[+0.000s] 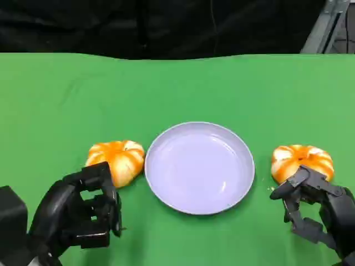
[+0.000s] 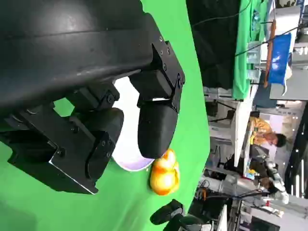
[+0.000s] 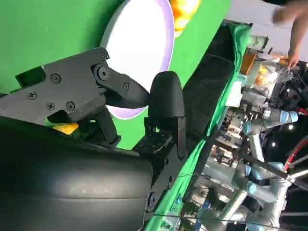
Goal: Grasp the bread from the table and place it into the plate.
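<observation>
You have two orange breads flanking the plate (image 1: 199, 166): one bread (image 1: 117, 159) just beside its left rim, the other bread (image 1: 302, 160) apart from its right rim. Your left hand (image 1: 83, 213) hangs near the left bread, fingers curled, holding nothing. Your right hand (image 1: 316, 208) sits against the right bread, fingers apart, not gripping.

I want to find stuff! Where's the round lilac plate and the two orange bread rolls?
Round lilac plate (image 1: 166, 188), head view, bare inside.
Left orange bread roll (image 1: 119, 158), head view, glazed top.
Right orange bread roll (image 1: 299, 158), head view, top.
</observation>
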`<state>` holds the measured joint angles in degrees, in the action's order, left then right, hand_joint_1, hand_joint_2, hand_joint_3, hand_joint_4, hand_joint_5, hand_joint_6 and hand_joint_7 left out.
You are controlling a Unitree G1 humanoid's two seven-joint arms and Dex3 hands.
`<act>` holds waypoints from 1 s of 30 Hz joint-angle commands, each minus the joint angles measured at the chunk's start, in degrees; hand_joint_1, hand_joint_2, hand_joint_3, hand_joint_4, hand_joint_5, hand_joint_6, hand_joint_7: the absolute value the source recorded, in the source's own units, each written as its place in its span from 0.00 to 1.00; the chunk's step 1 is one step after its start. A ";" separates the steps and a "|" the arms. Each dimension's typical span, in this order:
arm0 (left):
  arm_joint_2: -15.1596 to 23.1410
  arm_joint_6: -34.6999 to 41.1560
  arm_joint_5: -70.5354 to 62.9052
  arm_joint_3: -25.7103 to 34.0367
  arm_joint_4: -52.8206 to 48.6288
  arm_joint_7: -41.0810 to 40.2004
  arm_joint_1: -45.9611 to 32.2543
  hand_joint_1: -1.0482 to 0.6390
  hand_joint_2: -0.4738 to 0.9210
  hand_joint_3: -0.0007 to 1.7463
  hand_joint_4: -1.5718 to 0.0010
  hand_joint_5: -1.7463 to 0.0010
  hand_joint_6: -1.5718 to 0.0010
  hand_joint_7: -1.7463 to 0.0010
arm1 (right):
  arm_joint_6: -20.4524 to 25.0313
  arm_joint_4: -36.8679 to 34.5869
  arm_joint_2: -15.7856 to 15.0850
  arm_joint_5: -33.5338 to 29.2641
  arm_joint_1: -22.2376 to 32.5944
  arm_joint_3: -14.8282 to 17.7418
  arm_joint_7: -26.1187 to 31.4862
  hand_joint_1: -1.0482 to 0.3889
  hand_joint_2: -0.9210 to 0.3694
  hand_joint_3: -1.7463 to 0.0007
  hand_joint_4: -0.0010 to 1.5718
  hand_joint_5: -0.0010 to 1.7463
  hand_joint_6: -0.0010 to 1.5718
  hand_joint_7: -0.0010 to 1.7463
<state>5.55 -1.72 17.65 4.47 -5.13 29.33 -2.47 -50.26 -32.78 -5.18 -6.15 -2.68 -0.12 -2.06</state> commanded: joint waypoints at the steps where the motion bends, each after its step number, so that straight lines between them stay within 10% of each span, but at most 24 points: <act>1: 0.97 -0.53 0.06 0.26 -0.32 0.14 0.01 0.81 0.80 0.88 0.36 0.00 0.49 0.00 | 0.40 0.34 -0.54 0.47 -0.19 0.46 0.27 0.61 0.14 0.52 0.49 1.00 0.45 0.86; 17: 0.89 -2.50 -0.68 0.24 -1.10 -0.12 0.11 0.81 0.79 0.88 0.36 0.00 0.49 0.00 | -0.32 -0.61 -0.67 0.55 -0.61 0.36 0.18 0.62 0.15 0.51 0.49 1.00 0.45 0.86; 20: 0.32 -10.02 -4.28 0.20 -2.72 -1.99 -0.14 0.84 0.78 0.83 0.48 0.00 0.55 0.01 | 0.33 -0.03 -0.45 0.70 -0.25 0.37 0.26 0.62 0.15 0.51 0.49 1.00 0.45 0.86; 26: 0.77 -28.15 -13.93 -0.31 -9.80 -7.49 0.20 0.80 0.75 0.64 0.66 0.15 0.61 0.22 | 0.54 0.40 -0.67 0.19 0.04 0.39 0.48 0.62 0.15 0.51 0.48 1.00 0.45 0.85; 30: 3.48 -37.05 -25.82 -1.19 -13.17 -14.49 0.41 0.69 0.84 0.26 0.72 0.51 0.57 0.69 | 0.06 0.33 -0.59 0.43 0.10 0.42 0.42 0.62 0.15 0.51 0.48 1.00 0.46 0.85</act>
<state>6.61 -35.23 -2.16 3.54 -17.29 19.35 -2.17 -50.09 -32.87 -5.18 -6.15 -2.86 -0.16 -1.88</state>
